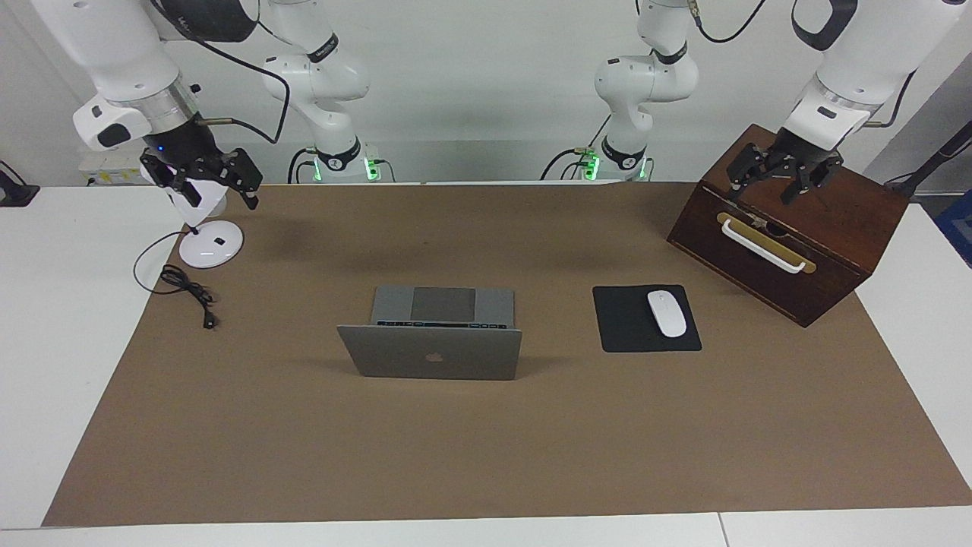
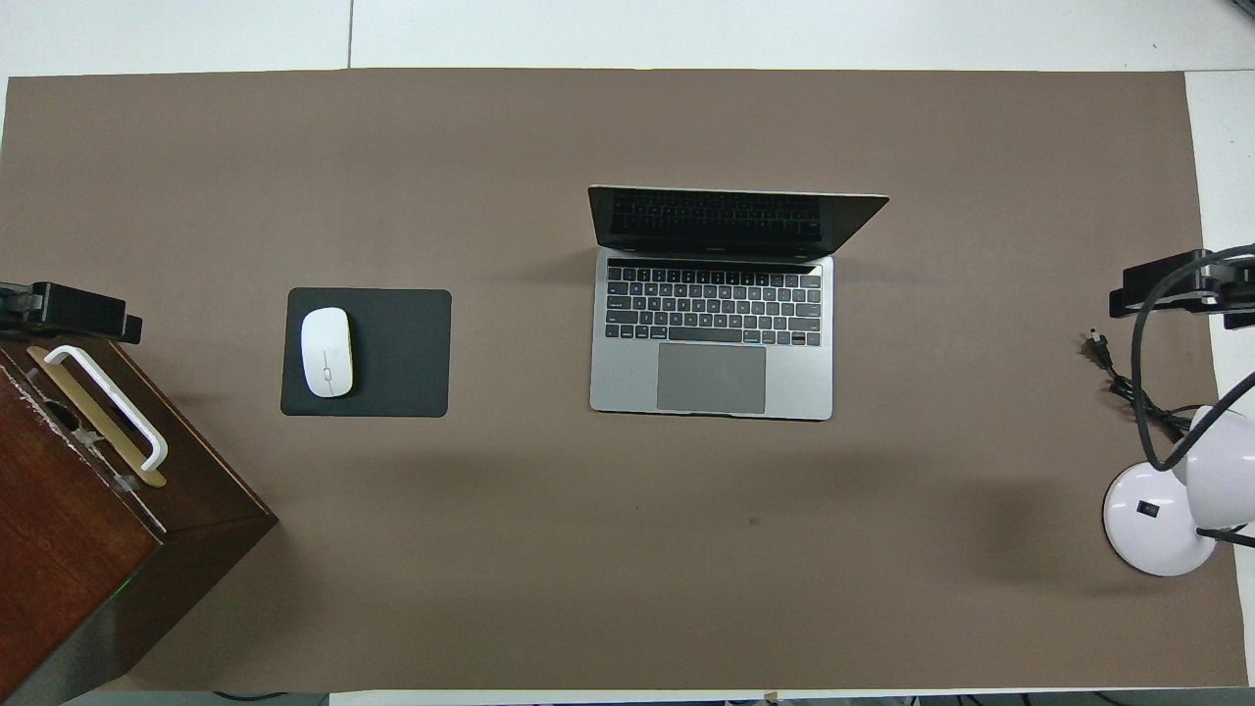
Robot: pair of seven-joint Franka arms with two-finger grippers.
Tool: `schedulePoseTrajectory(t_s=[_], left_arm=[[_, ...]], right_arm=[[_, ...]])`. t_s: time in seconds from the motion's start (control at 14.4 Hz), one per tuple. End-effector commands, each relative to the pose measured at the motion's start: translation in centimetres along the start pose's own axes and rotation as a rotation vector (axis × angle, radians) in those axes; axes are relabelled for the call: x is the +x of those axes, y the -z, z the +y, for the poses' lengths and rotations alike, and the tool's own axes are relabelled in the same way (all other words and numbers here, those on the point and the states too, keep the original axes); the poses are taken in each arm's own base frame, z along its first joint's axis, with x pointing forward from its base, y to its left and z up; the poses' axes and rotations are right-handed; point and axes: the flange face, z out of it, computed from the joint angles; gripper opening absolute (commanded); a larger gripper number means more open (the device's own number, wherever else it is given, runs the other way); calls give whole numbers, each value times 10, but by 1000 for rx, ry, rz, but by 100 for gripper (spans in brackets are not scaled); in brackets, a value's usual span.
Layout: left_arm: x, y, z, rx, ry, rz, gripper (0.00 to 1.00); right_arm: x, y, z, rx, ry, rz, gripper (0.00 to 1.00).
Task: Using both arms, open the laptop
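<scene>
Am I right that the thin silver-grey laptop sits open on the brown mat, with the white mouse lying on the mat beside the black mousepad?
Not quite: the overhead view shows the white mouse lying on the black mousepad, not beside it. The thin silver-grey laptop does sit open on the brown mat.
</scene>
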Motion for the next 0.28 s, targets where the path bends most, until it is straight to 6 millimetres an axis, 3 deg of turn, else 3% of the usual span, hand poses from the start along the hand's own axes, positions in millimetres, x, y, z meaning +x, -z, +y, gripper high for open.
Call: schedulePoseTrajectory(t_s=[0.0, 0.21], left_arm=[[-3, 1, -4, 21, 12, -19, 100], [-2, 0, -4, 26, 10, -18, 100]], right_arm=[[-7, 0, 5, -11, 20, 10, 100], [-7, 0, 6, -11, 18, 9, 100]])
